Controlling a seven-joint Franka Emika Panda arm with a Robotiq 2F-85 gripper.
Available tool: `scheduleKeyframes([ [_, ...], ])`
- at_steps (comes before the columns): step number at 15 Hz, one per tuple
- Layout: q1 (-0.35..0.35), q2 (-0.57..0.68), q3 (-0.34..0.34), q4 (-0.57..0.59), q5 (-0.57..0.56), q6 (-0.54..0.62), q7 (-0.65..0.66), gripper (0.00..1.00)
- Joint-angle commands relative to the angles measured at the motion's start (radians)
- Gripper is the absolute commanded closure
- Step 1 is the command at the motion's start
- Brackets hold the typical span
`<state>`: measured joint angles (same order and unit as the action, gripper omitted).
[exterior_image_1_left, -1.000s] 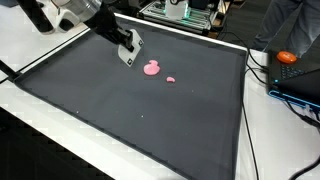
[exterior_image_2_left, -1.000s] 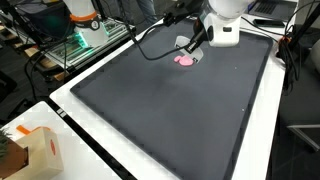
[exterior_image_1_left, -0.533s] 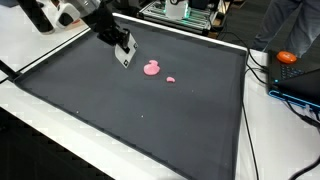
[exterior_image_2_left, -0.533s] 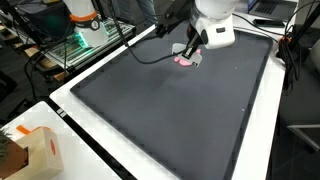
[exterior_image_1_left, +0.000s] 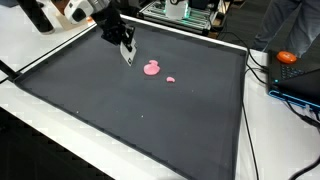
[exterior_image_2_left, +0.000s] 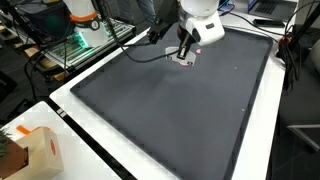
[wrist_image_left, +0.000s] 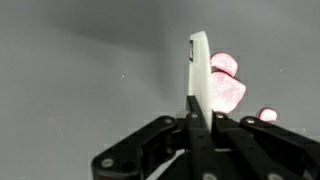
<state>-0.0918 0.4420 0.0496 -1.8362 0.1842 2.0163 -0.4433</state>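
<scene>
Dark mat (exterior_image_1_left: 150, 120) is covering a white table (exterior_image_1_left: 30, 120) in a lab, with cables running along the edges. Gripper (exterior_image_1_left: 127, 55) is hanging just beside the big pink blob (exterior_image_1_left: 152, 68), near the mat's rim, and is not touching the blob. Wrist view is showing the gripper (wrist_image_left: 200, 70) with jaws nearly shut on a thin white card. Big blob (wrist_image_left: 225, 85) is lying flat on the mat just past that card. Small blob (exterior_image_1_left: 170, 79) is sitting near the big blob, on the side away from the gripper. Orange thing (exterior_image_1_left: 287, 57) is lying well apart from the big blob, off the mat. Gripper (exterior_image_2_left: 185, 58) is mostly hiding the big blob in an exterior view.
</scene>
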Motion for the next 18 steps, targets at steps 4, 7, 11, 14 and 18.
scheduleKeyframes([
  [4, 0.002, -0.104, 0.018, -0.143, -0.02, 0.092, -0.09, 0.99],
  [7, 0.011, -0.128, 0.027, -0.171, -0.022, 0.127, -0.1, 0.99],
  [11, 0.031, -0.155, 0.037, -0.194, -0.032, 0.145, -0.087, 0.99],
  [14, 0.053, -0.168, 0.044, -0.199, -0.046, 0.148, -0.074, 0.99],
  [18, 0.086, -0.174, 0.055, -0.188, -0.075, 0.132, -0.051, 0.99],
])
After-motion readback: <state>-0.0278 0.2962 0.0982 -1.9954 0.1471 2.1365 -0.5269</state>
